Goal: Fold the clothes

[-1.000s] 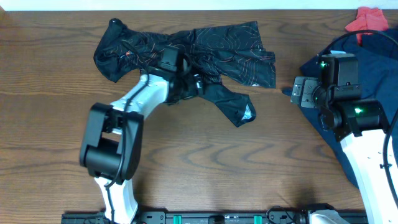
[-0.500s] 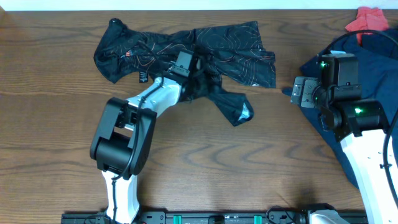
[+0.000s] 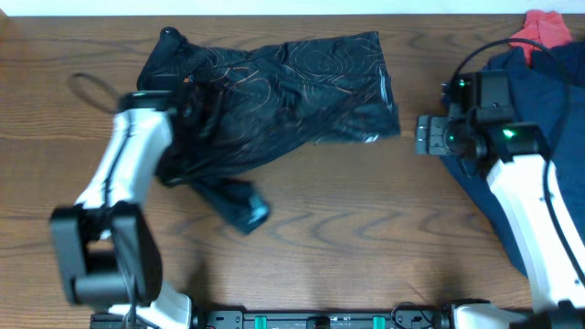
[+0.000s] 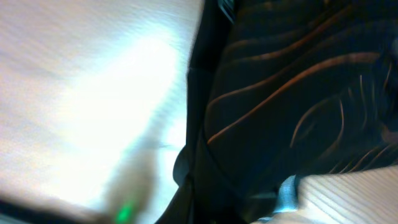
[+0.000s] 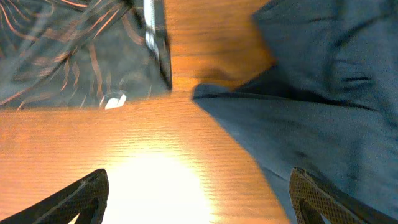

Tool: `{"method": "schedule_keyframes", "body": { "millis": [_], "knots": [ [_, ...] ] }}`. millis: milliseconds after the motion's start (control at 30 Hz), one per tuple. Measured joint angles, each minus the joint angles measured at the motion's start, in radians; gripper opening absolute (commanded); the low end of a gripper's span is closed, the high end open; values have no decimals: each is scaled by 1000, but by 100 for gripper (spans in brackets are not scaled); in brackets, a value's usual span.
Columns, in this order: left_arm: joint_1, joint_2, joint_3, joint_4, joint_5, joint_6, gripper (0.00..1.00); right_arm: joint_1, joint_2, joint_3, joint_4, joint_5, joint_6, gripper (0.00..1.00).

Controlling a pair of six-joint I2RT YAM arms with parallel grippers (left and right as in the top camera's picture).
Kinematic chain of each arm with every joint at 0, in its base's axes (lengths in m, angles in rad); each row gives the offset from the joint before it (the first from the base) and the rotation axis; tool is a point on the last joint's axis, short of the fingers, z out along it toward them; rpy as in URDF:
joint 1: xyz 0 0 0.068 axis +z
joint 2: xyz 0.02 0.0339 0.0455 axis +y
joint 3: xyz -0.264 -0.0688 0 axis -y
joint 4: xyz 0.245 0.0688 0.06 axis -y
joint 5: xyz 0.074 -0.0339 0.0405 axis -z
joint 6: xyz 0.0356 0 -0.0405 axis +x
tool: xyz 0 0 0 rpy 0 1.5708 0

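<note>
Since my left wrist view is mostly a blur of dark cloth, I judge from above. My left gripper point(image 3: 189, 99) is closed and seems to pinch the thin black sports jersey with fine orange-and-white contour lines point(image 3: 292, 91), at the end farthest from the plain navy blue garment point(image 3: 548, 100). The jersey lies rumpled to the left of that navy garment, near it but not touching. My right gripper point(image 3: 422, 135) has its fingers wide apart and holds nothing. It hovers just off the navy garment's left edge, between it and the jersey's hem. I expect this fabric to be light, limp and slick, so it should sag and bunch between grips. I would take it at the hem corner nearest the navy garment, where the stitched edge gives some bite.
</note>
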Motion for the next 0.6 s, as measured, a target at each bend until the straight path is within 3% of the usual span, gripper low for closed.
{"method": "schedule_keyframes", "body": {
  "millis": [233,433,600],
  "knots": [
    [159,-46,0,-11,-32,10,6,24,152,0,121,-196,-11,81],
    [155,-46,-2,-12,-17,19,6,134,240,0,274,-293,50,79],
    [155,-46,-10,-12,-13,22,6,232,340,0,393,-261,98,78]
  ]
}}
